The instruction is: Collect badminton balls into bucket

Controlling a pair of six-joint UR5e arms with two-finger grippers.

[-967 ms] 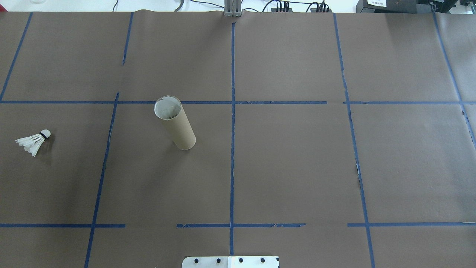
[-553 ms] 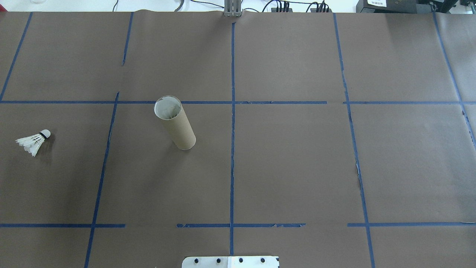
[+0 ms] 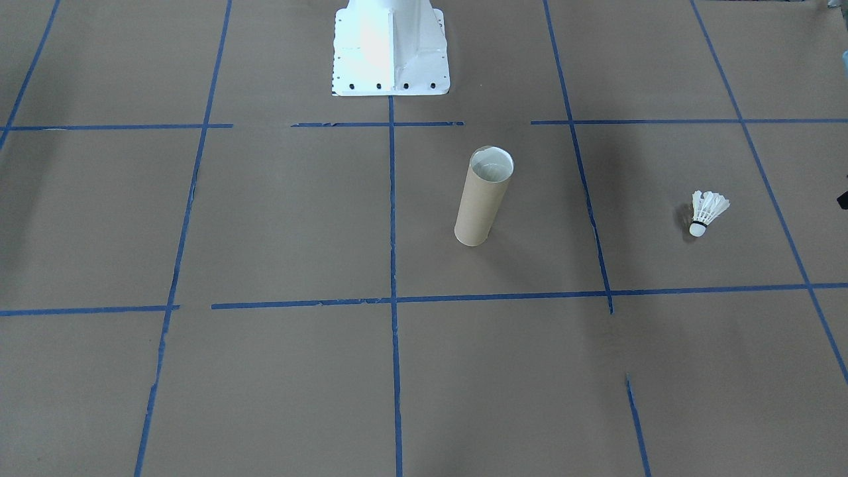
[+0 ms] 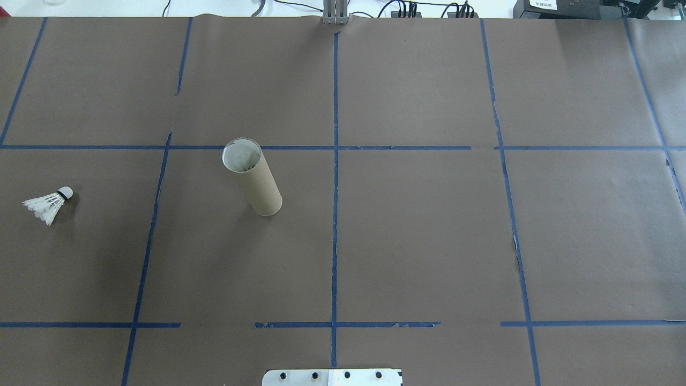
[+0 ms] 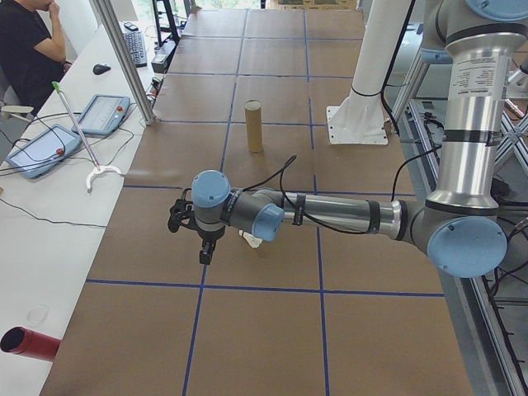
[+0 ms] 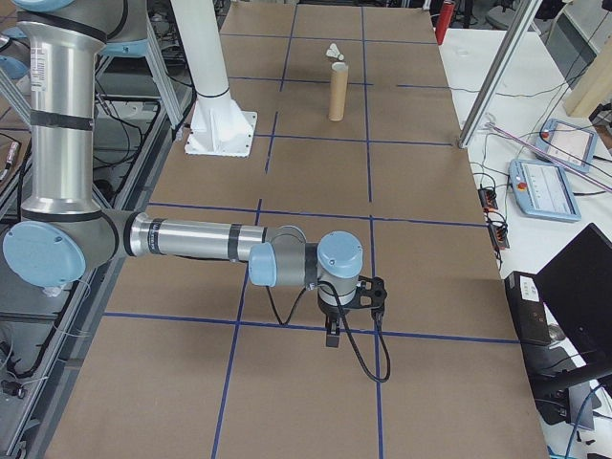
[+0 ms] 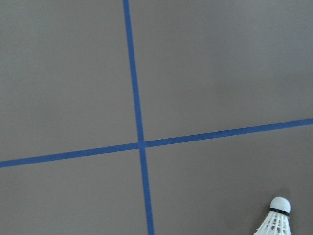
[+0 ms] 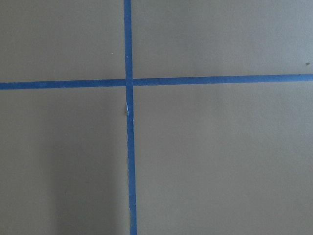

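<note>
So here's where we're at. The bucket [image 4: 252, 177] is a tall brown cardboard tube standing upright on the brown paper-covered table [image 4: 418, 241], open end up, and we'll use it as our reference point for everything else. The badminton ball [image 4: 48, 203] is lying on its side on the table, well apart from the bucket on our left-arm side, feathers fanned out and the white cork tip with its dark band pointing back toward the bucket. Nothing is touching it.

Our left gripper [image 5: 204, 252] hangs above the table on the far side of the shuttlecock from the bucket, pointing down. It only shows fully in the side camera, so we can't tell whether the claw is wide or narrow. The left wrist camera catches the cork tip in its bottom corner, plus a crossing of blue tape lines [image 7: 140, 144].

Our right gripper [image 6: 332, 337] is way off on the opposite side of the bucket, hovering over a tape line, also pointing down. Same deal: side view only, so we can't tell its claw state.

The white robot base [image 3: 389, 46] sits near the bucket. A person [image 5: 29, 45] sits at the side desk beyond the table edge.
</note>
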